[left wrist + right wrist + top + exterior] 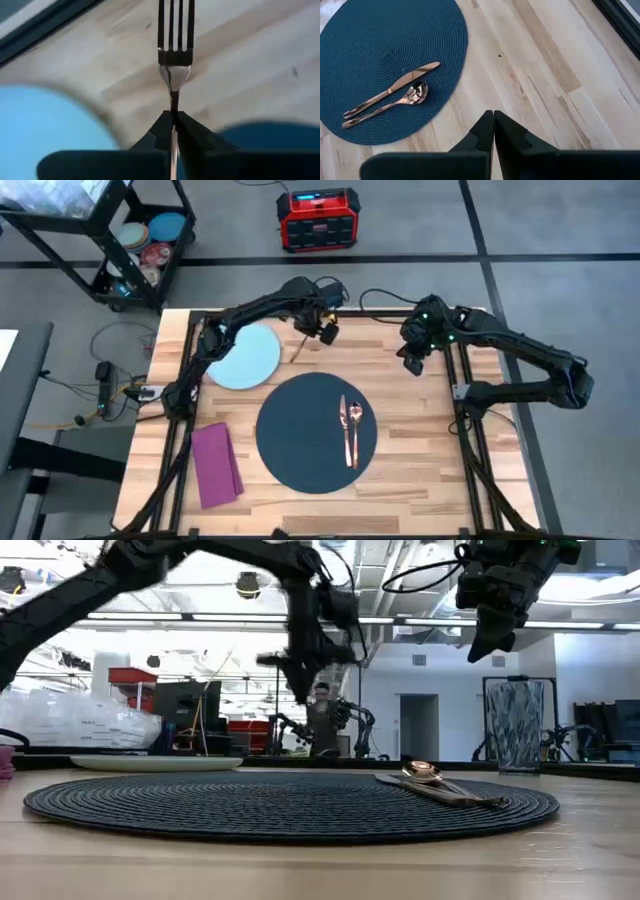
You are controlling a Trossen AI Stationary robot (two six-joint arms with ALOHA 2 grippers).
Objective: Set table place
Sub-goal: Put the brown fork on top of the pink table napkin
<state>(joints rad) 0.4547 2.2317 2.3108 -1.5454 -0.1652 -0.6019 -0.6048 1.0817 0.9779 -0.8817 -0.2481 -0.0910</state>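
Observation:
A dark blue round mat [300,442] lies in the middle of the table [420,470], with a copper knife [395,88] and spoon [400,101] side by side on its right part. A pale blue plate [243,356] rests flat at the far left, and a magenta napkin [216,465] lies at the near left. My left gripper [322,332] hangs above the wood beyond the mat, shut on a copper fork [175,45]. My right gripper [413,362] hangs shut and empty at the far right, above bare wood. My left gripper pinches the fork's handle [174,104] between its two fingers, just behind the neck; the rest of the handle shows in the gap between the fingers. The fork sticks out in line with the fingers, tines [175,22] foremost. It is lifted clear, above bare wood between plate and mat.
A black wheeled cart [140,240] with dishes stands off the far left corner, and a red box [318,218] sits on the floor behind the table. Black frame rails [460,380] run along both sides. Bare wood shows to the right of the mat [545,75].

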